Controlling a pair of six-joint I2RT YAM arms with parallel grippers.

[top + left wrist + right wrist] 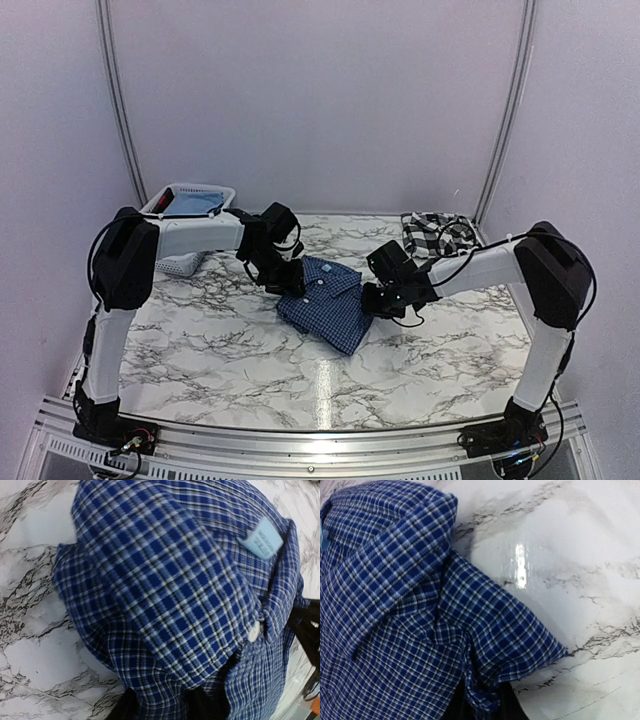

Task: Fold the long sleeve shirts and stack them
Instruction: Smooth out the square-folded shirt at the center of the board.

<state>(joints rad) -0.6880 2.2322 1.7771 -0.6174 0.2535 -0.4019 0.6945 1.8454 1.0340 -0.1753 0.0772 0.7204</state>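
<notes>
As left gripper and right gripper pinch blue shirt edges, marble surrounds it.

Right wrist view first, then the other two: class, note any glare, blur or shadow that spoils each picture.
Right wrist: a bright glare streak on the marble table, the blue checked shirt sharp. Left wrist: shirt fills the frame, slightly soft; its label unreadable. Top external: a glare strip on the near table, the plaid shirt small and coarse.
</notes>
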